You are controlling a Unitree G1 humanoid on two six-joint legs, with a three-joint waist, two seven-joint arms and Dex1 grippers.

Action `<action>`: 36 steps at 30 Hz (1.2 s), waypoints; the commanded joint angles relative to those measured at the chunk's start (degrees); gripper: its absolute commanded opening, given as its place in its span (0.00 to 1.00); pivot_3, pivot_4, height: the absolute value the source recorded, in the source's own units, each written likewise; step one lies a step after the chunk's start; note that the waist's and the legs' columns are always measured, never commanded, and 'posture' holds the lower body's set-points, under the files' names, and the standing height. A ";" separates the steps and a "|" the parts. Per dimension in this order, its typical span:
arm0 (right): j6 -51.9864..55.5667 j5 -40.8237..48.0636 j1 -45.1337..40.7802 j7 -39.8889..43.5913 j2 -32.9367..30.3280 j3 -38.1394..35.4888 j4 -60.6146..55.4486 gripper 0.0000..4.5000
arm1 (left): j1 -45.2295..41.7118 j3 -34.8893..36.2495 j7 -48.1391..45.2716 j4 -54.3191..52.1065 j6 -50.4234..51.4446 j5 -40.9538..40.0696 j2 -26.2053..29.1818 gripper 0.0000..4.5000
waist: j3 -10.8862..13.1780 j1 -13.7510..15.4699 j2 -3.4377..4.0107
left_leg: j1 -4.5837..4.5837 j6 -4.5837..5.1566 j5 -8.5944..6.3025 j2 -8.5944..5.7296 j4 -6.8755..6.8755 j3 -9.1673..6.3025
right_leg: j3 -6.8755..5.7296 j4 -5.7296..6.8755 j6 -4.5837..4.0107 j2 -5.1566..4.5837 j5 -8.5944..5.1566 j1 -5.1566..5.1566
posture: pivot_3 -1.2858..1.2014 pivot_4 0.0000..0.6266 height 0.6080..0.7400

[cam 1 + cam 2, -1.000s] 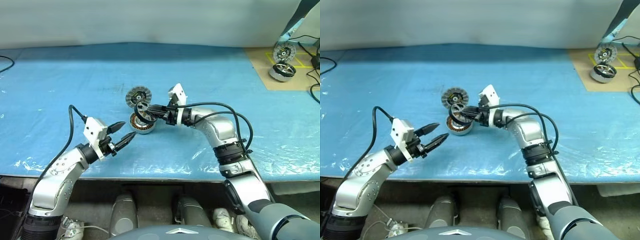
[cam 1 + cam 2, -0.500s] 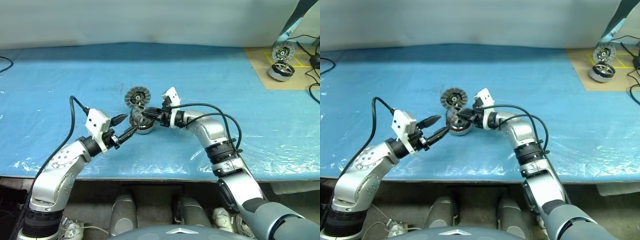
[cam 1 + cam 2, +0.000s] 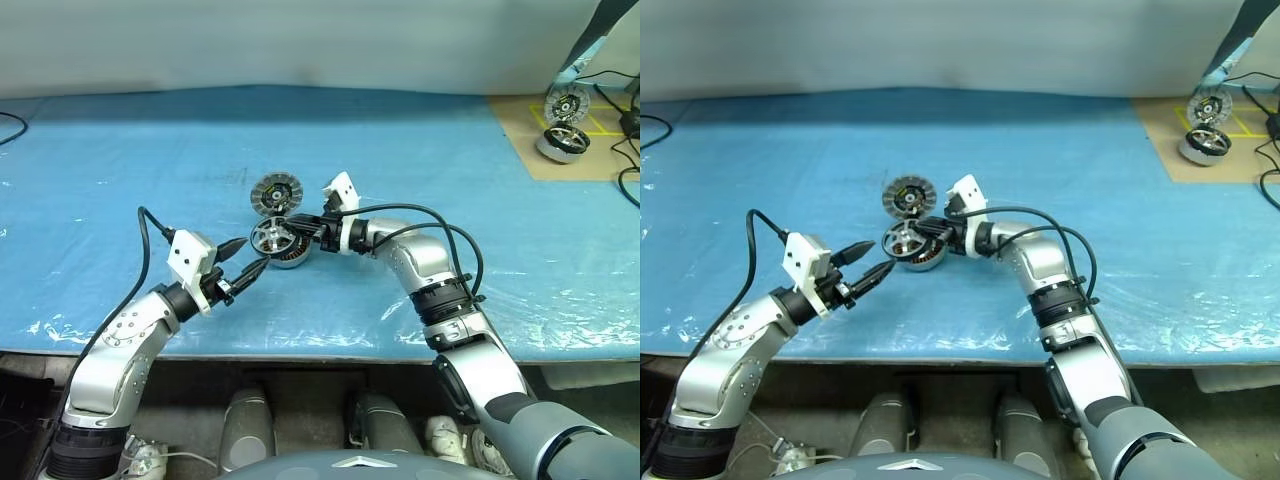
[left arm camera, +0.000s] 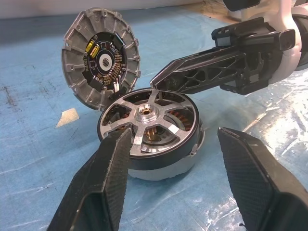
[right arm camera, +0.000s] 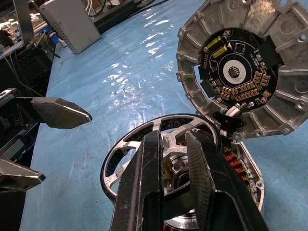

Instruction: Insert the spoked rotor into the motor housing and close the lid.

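Left eye view, frame centre: the rotor [image 3: 270,236] sits tilted on the housing [image 3: 291,255], the lid [image 3: 276,191] leaning just behind. The right claw [image 3: 297,228] pinches a rotor spoke. The left claw [image 3: 244,262] gapes empty, lower left, near the housing on the bench [image 3: 120,160].
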 commanded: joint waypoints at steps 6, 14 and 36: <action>-0.65 1.87 -2.58 3.73 -0.77 0.53 -6.44 0.17 | -0.90 2.30 -1.35 -1.14 -0.05 -2.32 1.27 0.66 | 0.00 -0.07 0.00 | -0.01 0.00 0.00 0.00 0.02 -0.01 | -0.01 0.01 0.01 0.00 0.01 0.00 | 0.52 0.24 1.00; -3.62 -2.45 -7.97 6.16 -1.10 6.93 -8.84 0.54 | 3.99 5.55 0.29 -9.86 4.35 -5.65 4.30 0.66 | 0.00 -0.10 -0.01 | -0.01 0.00 0.00 0.01 0.01 -0.01 | -0.02 0.02 0.00 0.00 0.00 0.00 | 0.52 0.24 1.00; -35.38 -20.13 -29.32 23.10 -5.75 18.09 17.19 0.69 | 6.75 0.80 -0.53 -1.07 -4.89 -0.52 0.69 0.66 | 0.00 -1.04 -0.02 | -0.08 0.04 -0.02 0.03 0.43 -0.05 | -0.07 0.53 -0.24 -0.01 -0.14 -0.06 | 0.52 0.24 1.00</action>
